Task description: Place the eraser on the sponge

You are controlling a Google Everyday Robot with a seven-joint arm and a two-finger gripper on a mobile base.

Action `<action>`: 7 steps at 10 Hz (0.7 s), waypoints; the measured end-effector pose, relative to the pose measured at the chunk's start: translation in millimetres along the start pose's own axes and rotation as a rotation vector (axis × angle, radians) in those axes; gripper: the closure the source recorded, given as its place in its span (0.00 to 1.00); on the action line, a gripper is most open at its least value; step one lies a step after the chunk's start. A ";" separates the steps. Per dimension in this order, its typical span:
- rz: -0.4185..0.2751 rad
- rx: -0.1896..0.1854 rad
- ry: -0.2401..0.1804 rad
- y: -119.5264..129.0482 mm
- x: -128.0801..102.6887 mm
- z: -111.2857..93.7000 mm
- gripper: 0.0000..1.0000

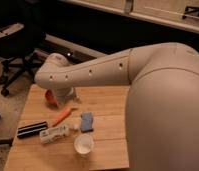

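Cam view: your gripper [67, 99] hangs high over the table's [108, 105] far-left part, just beside the red bowl [50, 97]; it's spread wide w/ nothing visibly in it. Eraser [33, 129] lies flat near the left edge, apart from the gripper, w/ the bottle [54, 134] just right of it. Sponge [86, 121] sits right of the bottle, orange stick [62, 116] btwn bowl & sponge, cup [83, 144] in front of the sponge.
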 end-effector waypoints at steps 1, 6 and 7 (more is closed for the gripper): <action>-0.075 -0.014 -0.041 19.2 -5.5 -3.7 0.35; -0.385 -0.124 -0.187 85.2 -5.9 -8.6 0.35; -0.433 -0.129 -0.202 91.4 -3.8 -6.8 0.35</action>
